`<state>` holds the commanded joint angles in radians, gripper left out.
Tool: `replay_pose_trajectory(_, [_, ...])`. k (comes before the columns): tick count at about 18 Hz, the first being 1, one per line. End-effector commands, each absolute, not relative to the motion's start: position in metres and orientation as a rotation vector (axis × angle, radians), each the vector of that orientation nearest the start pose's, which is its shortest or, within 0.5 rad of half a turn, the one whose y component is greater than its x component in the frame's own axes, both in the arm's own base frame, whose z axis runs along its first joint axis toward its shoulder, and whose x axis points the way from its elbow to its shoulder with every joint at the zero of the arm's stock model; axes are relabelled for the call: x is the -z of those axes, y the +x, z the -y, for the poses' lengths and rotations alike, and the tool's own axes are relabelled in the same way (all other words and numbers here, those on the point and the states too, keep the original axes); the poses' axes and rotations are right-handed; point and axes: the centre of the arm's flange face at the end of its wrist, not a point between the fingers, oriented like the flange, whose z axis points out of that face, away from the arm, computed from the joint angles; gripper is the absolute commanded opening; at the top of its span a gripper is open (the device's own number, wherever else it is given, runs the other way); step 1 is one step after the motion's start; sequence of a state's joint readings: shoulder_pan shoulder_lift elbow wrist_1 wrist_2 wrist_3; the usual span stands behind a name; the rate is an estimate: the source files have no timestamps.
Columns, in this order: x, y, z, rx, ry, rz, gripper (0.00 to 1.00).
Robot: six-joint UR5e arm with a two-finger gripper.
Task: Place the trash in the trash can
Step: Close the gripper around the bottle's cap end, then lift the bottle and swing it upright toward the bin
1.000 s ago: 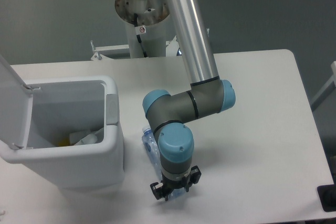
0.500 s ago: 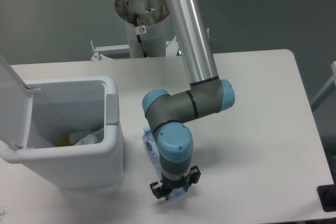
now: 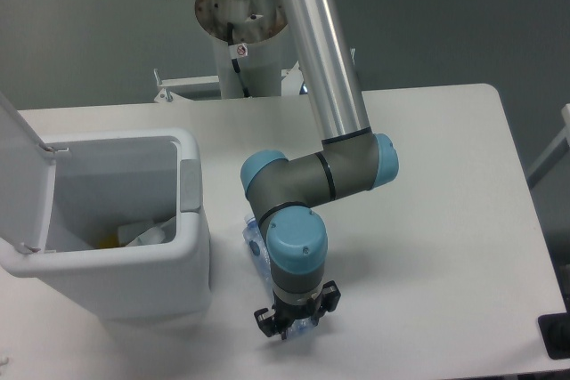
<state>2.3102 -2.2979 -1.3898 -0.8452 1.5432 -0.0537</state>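
The black two-finger gripper (image 3: 297, 319) straddles the crinkled blue-tinted plastic bottle (image 3: 256, 251); whether it grips, I cannot tell. Next: lift left into the open white boxy bin (image 3: 191, 242).

Soft, even overhead light fills the scene, slightly cool in tone. The white desk (image 3: 427, 220) reads bright but not blown out. A faint, diffuse shadow lies on it around the trash can (image 3: 116, 220), toward 4 o'clock. The silver arm tube (image 3: 325, 51) carries a pale streak of glare along its length. Focus is mildly soft throughout, with fine grain; the gripper (image 3: 294, 319) shows little detail. No obvious edge distortion.
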Motion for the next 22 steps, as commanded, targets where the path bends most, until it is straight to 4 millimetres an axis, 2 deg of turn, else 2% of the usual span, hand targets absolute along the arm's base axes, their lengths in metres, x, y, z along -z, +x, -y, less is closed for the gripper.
replay_pose_trajectory(5, [-0.203,-0.395,-0.634,-0.058,-2.735,1.117,0.55])
replay_pose_trajectory(8, [-0.224,-0.400,-0.634,-0.078,-2.713,1.080,0.55])
replay_pose_trajectory(9, [-0.238,-0.407,-0.633,-0.087,-2.696,1.065,0.55])
replay_pose_trajectory(11, [-0.262,-0.435,-0.617,-0.102,-2.644,1.092,0.55])
replay_pose_trajectory(13, [-0.282,-0.441,-0.615,-0.073,-2.602,1.079,0.55])
replay_pose_trajectory(15, [-0.312,-0.454,-0.606,-0.059,-2.544,1.074,0.55])
replay_pose_trajectory(17, [-0.342,-0.456,-0.605,-0.034,-2.493,1.046,0.55])
replay_pose_trajectory(19, [-0.367,-0.467,-0.598,-0.020,-2.439,1.042,0.55])
replay_pose_trajectory(22, [-0.399,-0.468,-0.600,-0.020,-2.381,1.013,0.55])
